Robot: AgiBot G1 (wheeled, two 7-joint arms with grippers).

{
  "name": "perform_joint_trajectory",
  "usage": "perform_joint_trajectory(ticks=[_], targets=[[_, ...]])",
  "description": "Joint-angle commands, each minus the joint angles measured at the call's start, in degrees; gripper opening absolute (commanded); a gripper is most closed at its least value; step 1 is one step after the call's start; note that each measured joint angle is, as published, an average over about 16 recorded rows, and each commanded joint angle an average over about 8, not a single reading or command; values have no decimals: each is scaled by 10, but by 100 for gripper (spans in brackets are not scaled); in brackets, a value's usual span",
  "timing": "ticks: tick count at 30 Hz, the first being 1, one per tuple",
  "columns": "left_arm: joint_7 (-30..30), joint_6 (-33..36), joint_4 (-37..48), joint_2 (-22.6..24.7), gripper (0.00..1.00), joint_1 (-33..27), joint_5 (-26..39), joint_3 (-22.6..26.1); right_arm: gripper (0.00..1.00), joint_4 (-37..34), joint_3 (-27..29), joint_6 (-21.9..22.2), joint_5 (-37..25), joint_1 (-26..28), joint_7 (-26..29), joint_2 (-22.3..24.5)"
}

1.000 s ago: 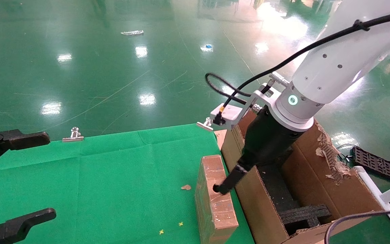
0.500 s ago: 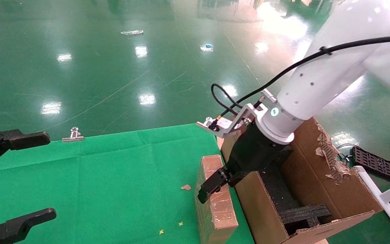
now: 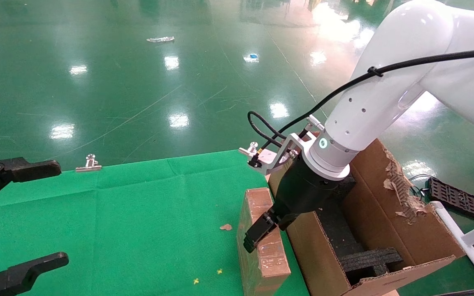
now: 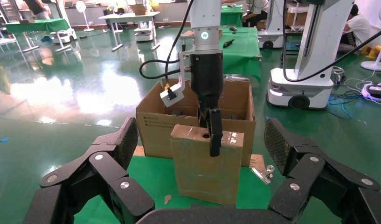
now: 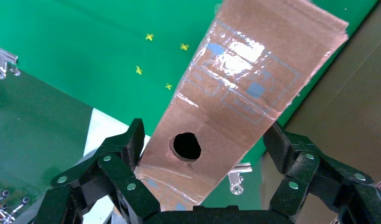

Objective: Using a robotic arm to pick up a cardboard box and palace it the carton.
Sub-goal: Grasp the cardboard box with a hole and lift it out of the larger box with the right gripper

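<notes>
The slim cardboard box (image 3: 263,259) stands on edge at the right edge of the green table, right beside the carton (image 3: 389,234). The white right arm reaches down over it. Its gripper (image 3: 261,230) is open and straddles the box's top face. In the right wrist view the gripper (image 5: 203,130) has the holed top of the box (image 5: 253,79) between its fingers; one finger (image 5: 128,149) touches an edge, the other stands apart. The left wrist view shows the box (image 4: 202,168), the carton (image 4: 155,135) behind it and one black finger (image 4: 215,133) over the box's wide face. My left gripper (image 3: 52,213) is open and parked at the far left.
Black foam inserts (image 3: 368,259) lie inside the carton, whose far flap is torn. Metal binder clips (image 3: 91,162) hold the cloth at the table's back edge. A paper scrap (image 3: 226,227) lies left of the box. A black tray (image 3: 457,197) sits on the floor at right.
The right gripper, already open above the box a second ago, has come down astride the box. The box and left arm have not moved.
</notes>
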Motion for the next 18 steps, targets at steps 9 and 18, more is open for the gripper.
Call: perform_joint_trajectory(ticks=[9,18], targets=[[0,0,0,0,0,0,0,0,0,13,-4,5,-6,-5,6,7],[0,0,0,0,0,0,0,1,0,20,-8,9,-11,-10,9,15]])
